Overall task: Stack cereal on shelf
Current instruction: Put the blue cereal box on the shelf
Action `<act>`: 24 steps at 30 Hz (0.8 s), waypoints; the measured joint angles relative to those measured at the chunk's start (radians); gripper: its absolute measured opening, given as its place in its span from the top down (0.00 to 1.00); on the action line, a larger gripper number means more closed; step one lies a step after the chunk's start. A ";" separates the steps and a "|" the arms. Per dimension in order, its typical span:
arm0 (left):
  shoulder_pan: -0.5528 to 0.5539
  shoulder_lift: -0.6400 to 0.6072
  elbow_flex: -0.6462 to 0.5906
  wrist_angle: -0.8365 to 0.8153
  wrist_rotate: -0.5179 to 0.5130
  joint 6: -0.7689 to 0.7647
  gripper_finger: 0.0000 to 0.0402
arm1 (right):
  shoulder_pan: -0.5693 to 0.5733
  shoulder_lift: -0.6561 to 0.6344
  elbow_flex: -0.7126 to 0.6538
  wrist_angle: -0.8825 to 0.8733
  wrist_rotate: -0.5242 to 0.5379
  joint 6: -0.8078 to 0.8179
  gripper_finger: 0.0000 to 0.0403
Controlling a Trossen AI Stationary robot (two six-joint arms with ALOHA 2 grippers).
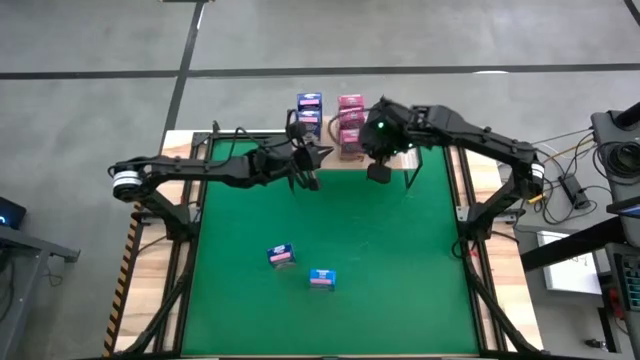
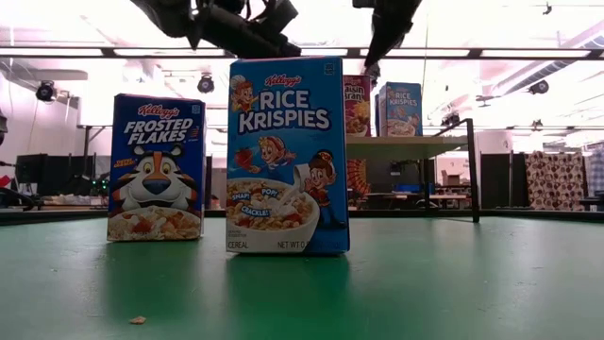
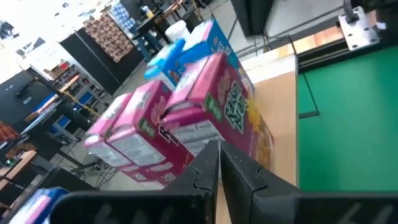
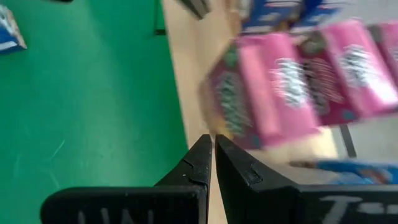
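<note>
The shelf, a light-wood board on thin black legs, stands at the table's far edge. On it stand pink cereal boxes and blue ones; the pink boxes fill the left wrist view. Two more cereal boxes stand upright on the green table: a Frosted Flakes box and a Rice Krispies box, seen in the high view as box and box. My left gripper is shut and hovers just before the pink boxes. My right gripper is shut above the board's edge.
Bare green table lies between the shelf and the two near boxes. Black frame rails run along both table sides. Cables and equipment stand off the table's right side.
</note>
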 joint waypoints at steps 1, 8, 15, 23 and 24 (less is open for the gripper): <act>-0.002 -0.004 0.000 -0.001 0.000 0.001 1.00 | 0.010 0.000 -0.022 0.024 0.000 -0.006 0.97; -0.004 -0.047 0.000 -0.063 0.000 0.002 1.00 | 0.053 0.001 -0.168 0.139 0.011 -0.049 0.97; -0.039 -0.111 0.000 -0.277 0.002 -0.021 1.00 | 0.108 -0.011 -0.239 0.228 0.010 -0.066 0.97; -0.132 -0.187 0.000 -0.553 0.002 -0.159 1.00 | 0.207 -0.116 -0.432 0.443 0.010 -0.095 0.97; -0.146 -0.191 0.000 -0.558 0.002 -0.176 1.00 | 0.219 -0.135 -0.463 0.477 0.010 -0.100 0.97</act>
